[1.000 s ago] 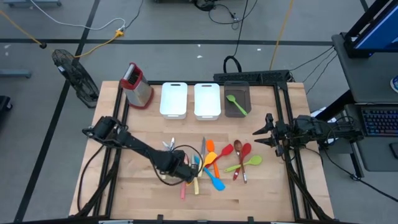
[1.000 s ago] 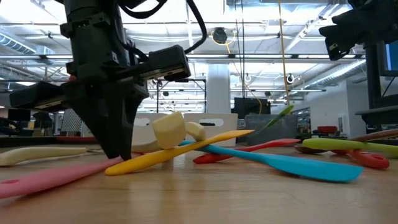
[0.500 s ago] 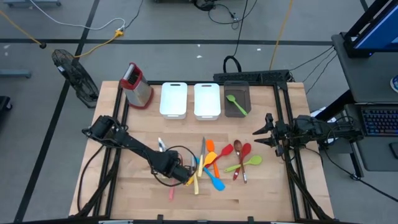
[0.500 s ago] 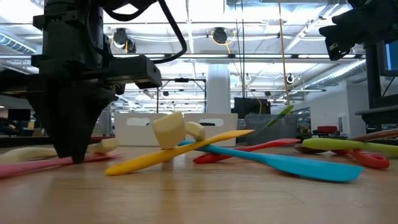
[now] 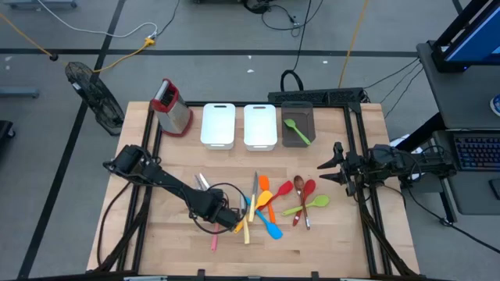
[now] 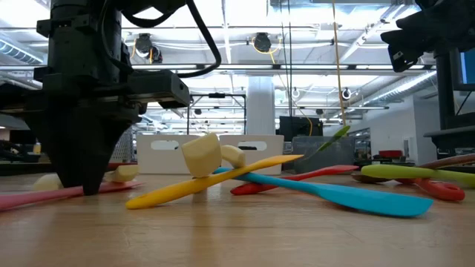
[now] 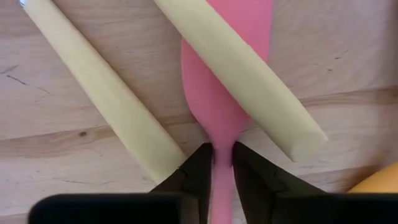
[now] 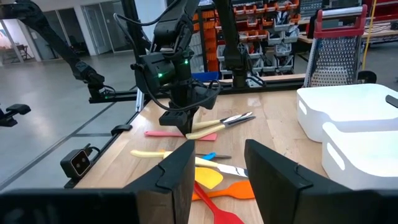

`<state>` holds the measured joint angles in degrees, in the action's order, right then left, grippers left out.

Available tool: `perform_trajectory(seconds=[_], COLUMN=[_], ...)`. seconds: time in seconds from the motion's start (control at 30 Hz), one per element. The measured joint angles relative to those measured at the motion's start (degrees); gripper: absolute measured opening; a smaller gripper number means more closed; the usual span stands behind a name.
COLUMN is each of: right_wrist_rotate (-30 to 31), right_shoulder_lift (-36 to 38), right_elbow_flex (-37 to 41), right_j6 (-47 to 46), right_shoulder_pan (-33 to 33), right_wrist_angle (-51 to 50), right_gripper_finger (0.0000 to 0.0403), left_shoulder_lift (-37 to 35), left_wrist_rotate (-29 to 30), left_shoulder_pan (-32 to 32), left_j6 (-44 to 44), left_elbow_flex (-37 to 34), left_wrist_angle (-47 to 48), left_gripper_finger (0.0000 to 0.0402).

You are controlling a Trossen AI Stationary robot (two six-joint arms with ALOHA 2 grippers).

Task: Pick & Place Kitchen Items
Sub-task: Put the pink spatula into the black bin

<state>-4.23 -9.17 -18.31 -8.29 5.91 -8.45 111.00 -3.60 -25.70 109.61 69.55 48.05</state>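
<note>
We see the pink spatula [image 7: 219, 93] flat on the desk [image 5: 172, 234] at seven o'clock of the utensil pile, one pale-handled piece [image 7: 106, 99] crossing it and another beside it. Our left pincer [image 7: 216, 163] straddles its neck, fingers slightly apart beside it. Our right pincer [image 8: 216, 163] waits apart at three o'clock.

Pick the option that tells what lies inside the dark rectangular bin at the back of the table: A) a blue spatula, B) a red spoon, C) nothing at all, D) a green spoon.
D: the high view shows a green plastic spoon lying inside the dark rectangular bin, while the red and blue utensils lie out on the wooden table top.
</note>
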Motion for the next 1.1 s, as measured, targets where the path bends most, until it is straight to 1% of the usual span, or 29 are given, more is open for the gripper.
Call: perform_trajectory(seconds=[0.2,0.37,0.43,0.63,0.8,1.0,1.1], right_wrist_rotate=[0.0,0.0,0.0,0.0,0.0,0.0,0.0], right_shoulder_lift=[0.0,0.0,0.0,0.0,0.0,0.0,0.0], right_elbow_flex=[0.0,0.0,0.0,0.0,0.0,0.0,0.0], right_j6=[0.0,0.0,0.0,0.0,0.2,0.2,0.2], right_shoulder_pan=[0.0,0.0,0.0,0.0,0.0,0.0,0.0], right_wrist_angle=[0.0,0.0,0.0,0.0,0.0,0.0,0.0], right_gripper_finger=[0.0132,0.0132,0.0132,0.0132,0.0132,0.0132,0.0132], left_shoulder_lift=[-0.1,-0.4,-0.9,-1.0,-1.1,-1.1,-1.2], left_wrist_rotate=[0.2,0.8,0.2,-4.2,-4.3,-4.2,-5.4], left_shoulder_pan=[0.0,0.0,-0.1,-1.3,-3.2,-5.6,-6.7], left_j6=[0.0,-0.1,-0.8,0.0,4.2,9.8,11.7], left_elbow_flex=[0.1,1.4,1.7,1.9,2.0,2.0,2.1], left_wrist_angle=[-1.7,-1.1,-1.1,-4.8,-7.7,-8.6,-9.4], left_gripper_finger=[0.0116,0.0132,0.0133,0.0134,0.0134,0.0134,0.0134])
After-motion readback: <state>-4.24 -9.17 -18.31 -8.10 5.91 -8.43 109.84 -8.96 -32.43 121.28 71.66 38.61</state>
